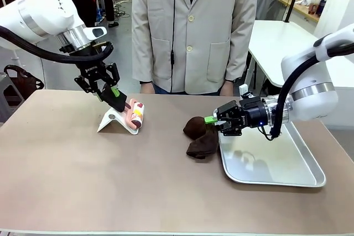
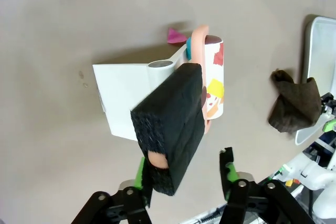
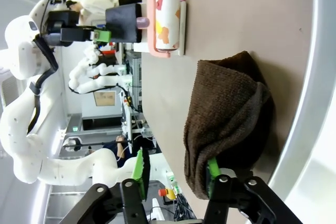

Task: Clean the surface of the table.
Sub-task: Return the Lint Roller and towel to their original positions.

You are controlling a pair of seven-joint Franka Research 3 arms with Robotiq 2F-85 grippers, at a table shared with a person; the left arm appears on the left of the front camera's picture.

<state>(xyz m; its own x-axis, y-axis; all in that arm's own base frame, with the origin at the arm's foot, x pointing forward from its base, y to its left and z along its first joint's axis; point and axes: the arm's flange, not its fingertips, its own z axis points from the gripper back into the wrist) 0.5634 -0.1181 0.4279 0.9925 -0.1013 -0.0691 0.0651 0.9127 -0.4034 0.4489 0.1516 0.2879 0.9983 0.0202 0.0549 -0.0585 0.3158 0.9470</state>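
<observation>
Below left hand (image 1: 114, 99): table (image 1: 83, 175), roller between.

The table (image 1: 83, 181) has a smooth matte brownish-taupe top with rounded corners and a thin pale edge, lying bare toward 7 o'clock.

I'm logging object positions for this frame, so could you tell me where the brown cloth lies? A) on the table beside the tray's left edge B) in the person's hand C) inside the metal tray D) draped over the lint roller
A: the brown cloth lies crumpled on the table, against the metal tray at its left edge, at the right gripper.
</observation>
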